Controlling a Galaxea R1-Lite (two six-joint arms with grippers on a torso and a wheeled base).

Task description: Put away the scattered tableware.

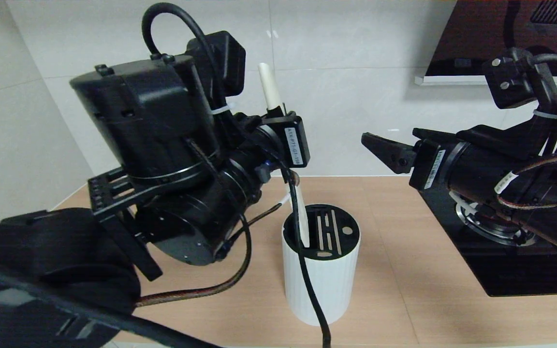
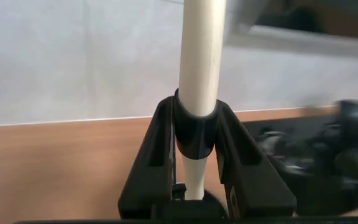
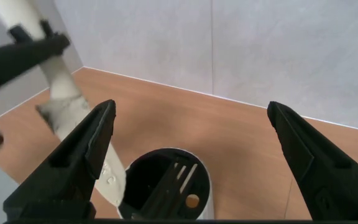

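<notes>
white knife (image 1: 271,87) clamped in left hand (image 2: 196,111), tip at holder (image 1: 322,285); right hand (image 3: 191,109) wide, empty.

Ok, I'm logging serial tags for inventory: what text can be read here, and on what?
The label on the left arm's wrist: print too small to read reliably.
The label on the right arm's wrist: too small to read.
The white utensil holder and the white knife: no print visible.
</notes>
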